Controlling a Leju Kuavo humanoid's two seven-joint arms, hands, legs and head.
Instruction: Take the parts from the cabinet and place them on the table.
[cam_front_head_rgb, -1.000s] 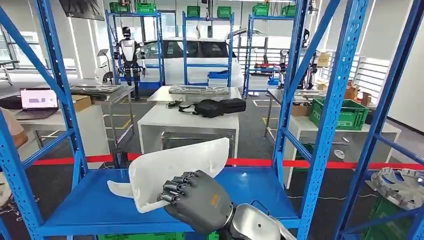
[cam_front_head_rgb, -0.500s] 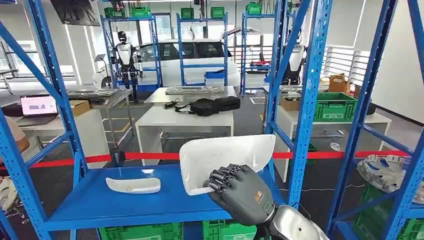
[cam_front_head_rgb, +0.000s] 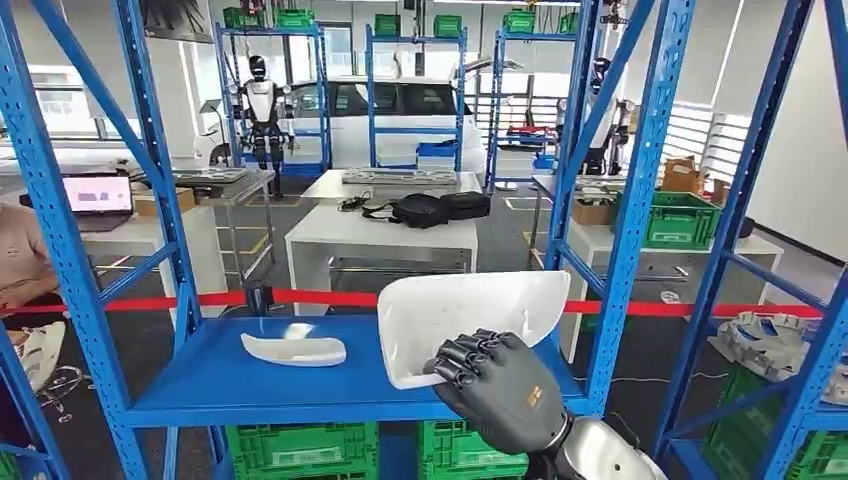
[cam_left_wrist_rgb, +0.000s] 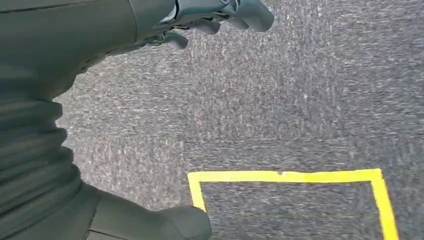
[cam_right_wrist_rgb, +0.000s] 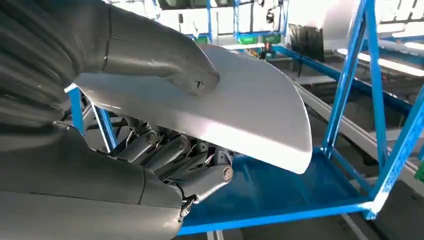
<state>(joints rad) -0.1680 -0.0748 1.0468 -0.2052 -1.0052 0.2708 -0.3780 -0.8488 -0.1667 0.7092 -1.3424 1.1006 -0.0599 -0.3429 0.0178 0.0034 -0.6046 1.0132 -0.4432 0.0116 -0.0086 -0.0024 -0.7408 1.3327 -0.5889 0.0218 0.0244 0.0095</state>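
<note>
Right hand (cam_front_head_rgb: 497, 385): my fingers (cam_front_head_rgb: 462, 362) grip the white part (cam_front_head_rgb: 470, 310), centre frame, long axis horizontal.
Left hand (cam_left_wrist_rgb: 220, 12): empty, fingers extended.

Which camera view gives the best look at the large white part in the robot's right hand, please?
The head view: the large white part shows whole, above the blue shelf, gripped by the right hand. The right wrist view shows its curved surface close up under the thumb. The left wrist view shows floor.
</note>
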